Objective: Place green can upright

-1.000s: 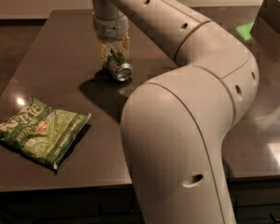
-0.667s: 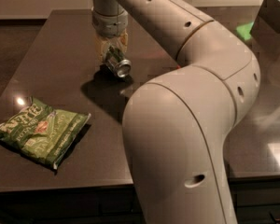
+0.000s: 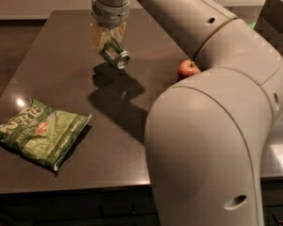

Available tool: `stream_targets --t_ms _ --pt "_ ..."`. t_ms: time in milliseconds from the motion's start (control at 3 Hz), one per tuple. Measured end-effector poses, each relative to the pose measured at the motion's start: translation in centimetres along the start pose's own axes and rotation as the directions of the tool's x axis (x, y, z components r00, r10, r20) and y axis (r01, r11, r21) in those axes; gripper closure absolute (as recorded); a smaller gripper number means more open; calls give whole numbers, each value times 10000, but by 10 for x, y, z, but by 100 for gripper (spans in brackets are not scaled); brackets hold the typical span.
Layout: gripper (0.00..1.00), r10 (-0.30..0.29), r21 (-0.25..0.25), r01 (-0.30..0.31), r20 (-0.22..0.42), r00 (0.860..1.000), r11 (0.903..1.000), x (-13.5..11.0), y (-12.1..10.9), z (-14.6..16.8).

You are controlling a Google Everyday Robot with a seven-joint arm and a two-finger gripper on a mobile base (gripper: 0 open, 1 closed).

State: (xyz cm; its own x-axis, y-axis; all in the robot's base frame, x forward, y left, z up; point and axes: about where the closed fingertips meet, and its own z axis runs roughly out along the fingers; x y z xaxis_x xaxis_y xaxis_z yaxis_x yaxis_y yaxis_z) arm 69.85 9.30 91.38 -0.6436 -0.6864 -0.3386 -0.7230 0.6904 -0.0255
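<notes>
Green can (image 3: 116, 55) is in the tool (image 3: 108, 45), near top-centre of the view, over the far part of the worktop (image 3: 61, 69). Tool's two pale fingers (image 3: 97, 37) are closed on the can's body, one each side, so it's gripping the green can. Can is tilted, not upright: upper end is tucked up betw the fingers, lower silver end points down & to the right, toward the camera, round rim clearly visible. Can looks clear of the worktop: dark shadow (image 3: 114, 86) of can + tool lies on the surface just below and a bit to the right, w/ a gap betw can and shadow.

Arm (image 3: 212, 126) is big & pale grey and fills most of the right side. It comes up from bottom right, bends at an elbow, then runs up-left to the wrist above the tool.

Other stuff on worktop:
- Flat green chip bag (image 3: 40, 133) lies near the front-left edge, well apart from the can, pale lettering on it. A bright light reflection (image 3: 20, 102) shows on the surface just beside the bag's top.
- Small red apple (image 3: 188, 68) sits to the right of the can, apart from it, right at the arm's edge & partly hidden by it.

Worktop is dark brown, glossy
</notes>
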Motion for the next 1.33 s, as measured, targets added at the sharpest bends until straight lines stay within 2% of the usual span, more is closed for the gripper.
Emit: stream_targets --t_ms 333,667,1000,1333 --pt "100 -784 55 784 1483 9858 9969 0 3 -17" --pt "100 -1090 228 1067 2534 9612 9940 5 3 -20" --pt "100 -1404 357 1367 3584 9230 9900 12 3 -21" --pt "100 -1589 505 1534 4722 8671 9869 15 2 -23"
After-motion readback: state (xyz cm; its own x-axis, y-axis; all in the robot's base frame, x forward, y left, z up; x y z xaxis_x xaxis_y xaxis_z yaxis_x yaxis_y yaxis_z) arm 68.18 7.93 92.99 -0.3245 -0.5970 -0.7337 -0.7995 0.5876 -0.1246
